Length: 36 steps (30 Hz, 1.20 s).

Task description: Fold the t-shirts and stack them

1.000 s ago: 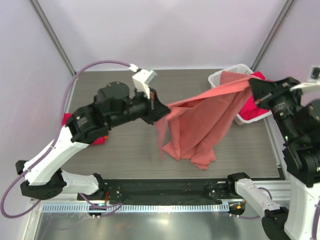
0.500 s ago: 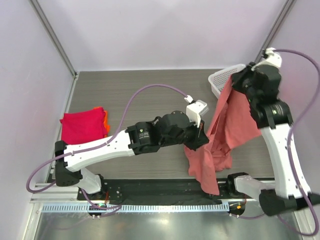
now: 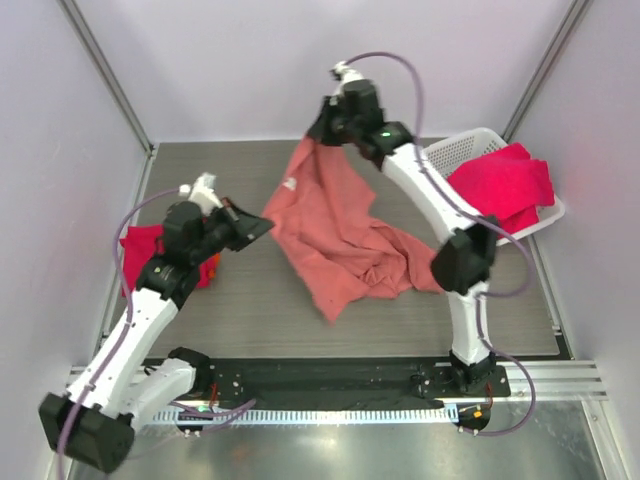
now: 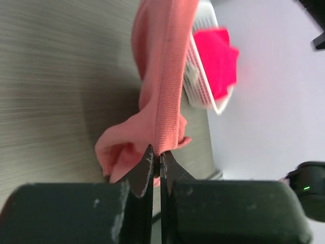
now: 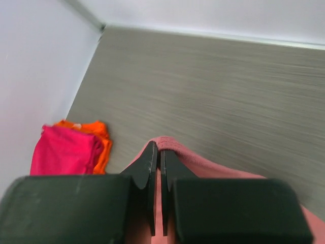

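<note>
Broadly, the grey counter [image 3: 230, 310] carried a salmon-pink t-shirt [image 3: 340, 235], stretched and rumpled between both arms, its lower folds apparently resting on the surface. A crimson t-shirt [image 3: 505, 185] filled the white basket [image 3: 455, 152]; a folded crimson t-shirt [image 3: 138, 245] lay far left. The left jaws pinched the pink shirt's ribbed edge, the right jaws its upper edge. Its white label [image 3: 289, 183] showed.

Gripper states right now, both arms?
Left gripper: shut on an edge of the salmon-pink t-shirt.
Right gripper: shut on another edge of the same t-shirt.
</note>
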Tool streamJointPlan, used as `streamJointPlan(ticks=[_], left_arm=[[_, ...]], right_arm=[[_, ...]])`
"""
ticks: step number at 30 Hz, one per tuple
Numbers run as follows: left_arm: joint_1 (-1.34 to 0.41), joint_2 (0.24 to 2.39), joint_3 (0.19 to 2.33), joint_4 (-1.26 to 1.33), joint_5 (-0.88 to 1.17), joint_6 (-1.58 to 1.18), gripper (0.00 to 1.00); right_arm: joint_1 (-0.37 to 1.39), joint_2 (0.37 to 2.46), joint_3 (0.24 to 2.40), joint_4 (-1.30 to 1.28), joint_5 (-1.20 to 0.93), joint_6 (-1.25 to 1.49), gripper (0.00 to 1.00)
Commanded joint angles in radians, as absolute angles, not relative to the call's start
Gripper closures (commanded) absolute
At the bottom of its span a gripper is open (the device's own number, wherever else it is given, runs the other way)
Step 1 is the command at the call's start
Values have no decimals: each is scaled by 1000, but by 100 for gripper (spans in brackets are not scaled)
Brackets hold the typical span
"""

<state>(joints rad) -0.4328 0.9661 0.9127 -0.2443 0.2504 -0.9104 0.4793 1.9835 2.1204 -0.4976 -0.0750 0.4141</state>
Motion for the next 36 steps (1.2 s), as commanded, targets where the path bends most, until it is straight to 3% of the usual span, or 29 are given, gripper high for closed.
streamJointPlan(ticks=[1,2,3,4,5,7,19,25,30,33,34,35,36], left_arm=[[-159,928,706,-223,503,-999,100],[-97,931,663,-201,549,-1020,100],[-6,939,625,-163,604,-1023,100],[55,956,562,-146,623,-1023,100],[86,965,539,-114,627,-1011,100],[115,986,512,-109,611,-976,99],[115,1029,574,-235,508,-810,96],[117,990,594,-324,457,-762,96],[117,948,589,-339,407,-790,93],[117,913,591,-345,393,-799,83],[115,902,591,-351,384,-799,76],[117,881,592,-366,377,-796,44],[117,867,595,-380,370,-799,20]], right_arm=[[558,2218,2336,-425,-153,400,99],[572,2264,2376,-425,-178,405,99],[596,2311,2437,-426,-223,410,90],[604,2353,2447,-428,-233,411,66],[610,2356,2438,-428,-229,414,29],[620,2301,2337,-417,-180,401,18],[611,1757,1447,-402,202,393,14],[597,1513,1154,-466,385,402,30],[545,1407,1006,-520,472,480,32],[399,1375,939,-496,396,523,30],[324,1365,919,-476,318,538,29],[286,1344,876,-424,287,543,28],[258,1336,856,-395,258,552,27]])
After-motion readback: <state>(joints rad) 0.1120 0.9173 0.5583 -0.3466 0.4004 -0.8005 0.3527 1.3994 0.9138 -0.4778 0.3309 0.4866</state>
